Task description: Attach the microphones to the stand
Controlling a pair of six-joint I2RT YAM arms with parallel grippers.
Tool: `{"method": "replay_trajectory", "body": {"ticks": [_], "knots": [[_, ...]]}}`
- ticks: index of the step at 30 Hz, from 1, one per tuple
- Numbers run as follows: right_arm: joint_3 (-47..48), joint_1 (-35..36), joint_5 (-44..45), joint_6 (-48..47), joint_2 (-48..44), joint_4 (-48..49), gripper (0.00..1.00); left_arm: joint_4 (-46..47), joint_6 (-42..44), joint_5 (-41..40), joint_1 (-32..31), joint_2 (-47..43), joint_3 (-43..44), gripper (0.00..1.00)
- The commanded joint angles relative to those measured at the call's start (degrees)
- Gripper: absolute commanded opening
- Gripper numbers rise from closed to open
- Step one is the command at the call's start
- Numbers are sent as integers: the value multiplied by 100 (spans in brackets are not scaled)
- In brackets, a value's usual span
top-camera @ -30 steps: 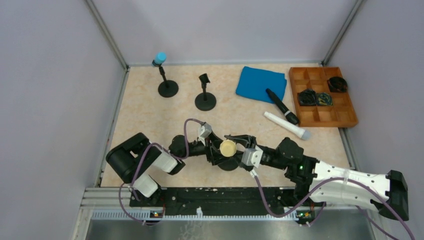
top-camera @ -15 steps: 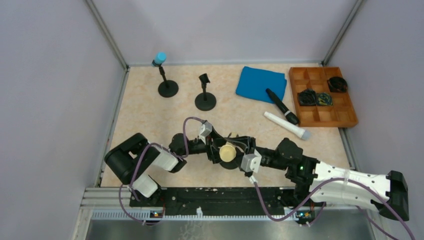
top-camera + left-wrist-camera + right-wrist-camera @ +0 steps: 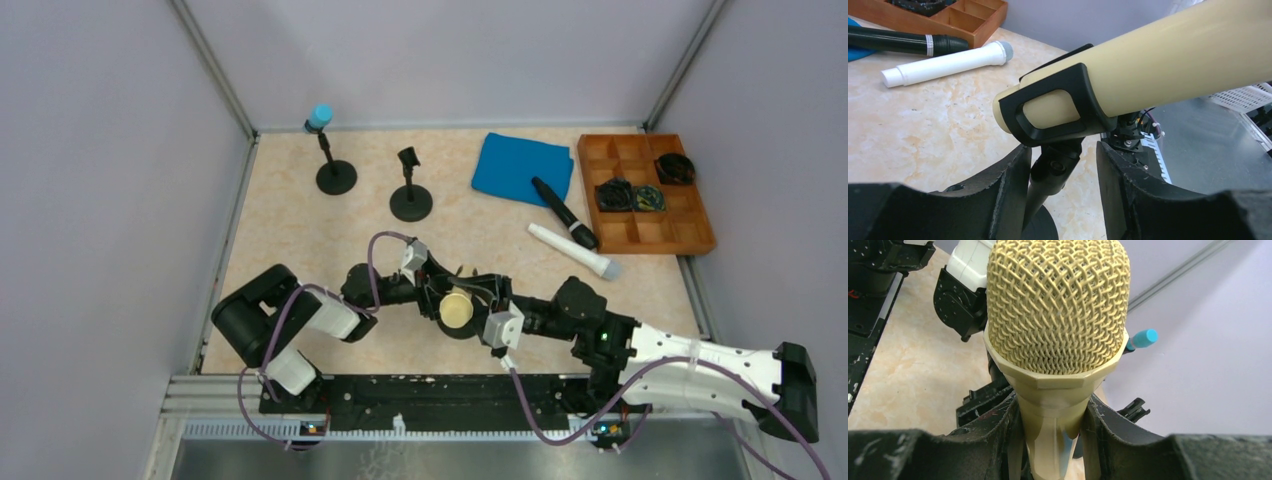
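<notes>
Two claws sat close together at the lower centre of the overhead view. The right claw point(image 3: 1053, 412) was clamped on the tapered handle of the cream microphone point(image 3: 1057, 310). One finger pressed against each side, and the mesh head pointed toward the wrist camera.

The left claw point(image 3: 1062, 152) stood astride the stem of the near stand point(image 3: 1049, 182) with its jaws apart. A gap showed between the stem and the finger on the right of the wrist view. The cream microphone's narrow end lay in that stand's black clip point(image 3: 1048, 107), just above the left claw's fingers in that view.

Further up the tabletop point(image 3: 300, 230), at the upper left, the light blue microphone point(image 3: 320, 114) stood upright in the far stand point(image 3: 335, 177). The middle stand point(image 3: 410, 200) stood just to its right, well apart from both claws.

Right of centre, the white microphone point(image 3: 568, 250) lay flat on the tabletop. The black microphone point(image 3: 563, 212) lay just above it in the frame, with its upper end on the edge of the blue cloth point(image 3: 515, 165). At the upper right, the wooden tray point(image 3: 618, 153) held dark objects point(image 3: 675, 168) in three of its compartments.
</notes>
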Motion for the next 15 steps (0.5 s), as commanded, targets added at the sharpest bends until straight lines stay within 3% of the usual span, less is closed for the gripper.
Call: {"method": "replay_trajectory", "body": {"ticks": [1,8,10,14,15], "knots": [[-79,7,-8,-138,-89,103,0,1812,75,28,-77,79,187,55],[-116,8,49,-102,-88,171,0,1815,72,-57,-117,82,202,44],[-96,7,50,-130,-89,102,0,1815,64,-52,-127,95,204,33],[-77,6,76,-208,-128,-49,0,1814,-13,38,-126,189,256,0],[-71,8,77,-235,-151,-99,0,1815,-42,38,-126,211,251,0]]}}
